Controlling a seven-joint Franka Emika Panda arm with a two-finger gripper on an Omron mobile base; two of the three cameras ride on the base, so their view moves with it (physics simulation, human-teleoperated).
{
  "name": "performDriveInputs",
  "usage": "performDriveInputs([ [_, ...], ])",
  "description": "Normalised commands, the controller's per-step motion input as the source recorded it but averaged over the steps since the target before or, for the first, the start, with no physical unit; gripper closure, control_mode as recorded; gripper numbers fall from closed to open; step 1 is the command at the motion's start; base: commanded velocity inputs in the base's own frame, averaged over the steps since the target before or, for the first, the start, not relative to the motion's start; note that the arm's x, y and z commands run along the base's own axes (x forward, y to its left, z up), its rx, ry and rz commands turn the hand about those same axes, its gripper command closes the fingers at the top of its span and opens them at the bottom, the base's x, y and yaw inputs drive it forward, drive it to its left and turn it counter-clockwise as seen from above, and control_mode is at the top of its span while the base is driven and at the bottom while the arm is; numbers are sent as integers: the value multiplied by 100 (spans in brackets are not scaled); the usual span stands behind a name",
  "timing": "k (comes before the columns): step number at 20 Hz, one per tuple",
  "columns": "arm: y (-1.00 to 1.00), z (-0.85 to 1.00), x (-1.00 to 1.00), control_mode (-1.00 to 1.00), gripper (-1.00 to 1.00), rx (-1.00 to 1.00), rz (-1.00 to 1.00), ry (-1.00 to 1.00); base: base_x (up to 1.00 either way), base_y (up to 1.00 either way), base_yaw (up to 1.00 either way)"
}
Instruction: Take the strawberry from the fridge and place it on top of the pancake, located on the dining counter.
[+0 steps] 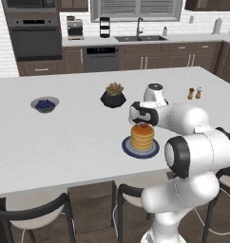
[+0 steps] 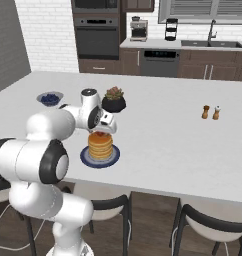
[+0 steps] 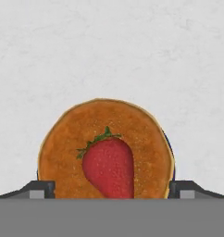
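Note:
The strawberry point(image 3: 109, 166) lies on top of the pancake point(image 3: 63, 148), a golden stack on a dark blue plate point(image 1: 140, 152) near the front edge of the white dining counter point(image 1: 64, 137). My gripper point(image 3: 111, 190) hangs straight above the stack, open, its two fingertips point(image 3: 40, 189) spread to either side of the berry and not touching it. From the base, the gripper point(image 1: 144, 123) sits just over the pancake point(image 1: 141, 137), with the strawberry point(image 2: 99, 134) a small red spot under the gripper point(image 2: 104, 131). The fridge is out of view.
A black pot with a succulent point(image 1: 113, 96) stands just behind the pancake. A grey bowl of dark berries point(image 1: 44, 104) sits to the left, and two shakers point(image 1: 194, 93) to the right. Dark chairs point(image 1: 36, 211) line the counter's near edge.

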Motion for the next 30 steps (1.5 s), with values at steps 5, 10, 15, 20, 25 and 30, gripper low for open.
performDriveInputs([
  [5, 21, 55, -60, -100, -100, -17, -1, -2, 0, 0, 0],
  [10, 72, 20, -99, -100, -100, -20, 1, 0, 0, 0, 0],
  [15, 97, 0, -100, -100, -100, -7, 3, 0, 0, 0, 0],
  [20, 86, 0, -100, -100, -100, 0, 7, 0, 0, 0, 0],
  [25, 53, -35, -81, -100, -100, 0, 13, 16, 0, 0, 0],
  [30, 28, -89, -11, -100, -100, -3, 3, 29, 0, 0, 0],
])
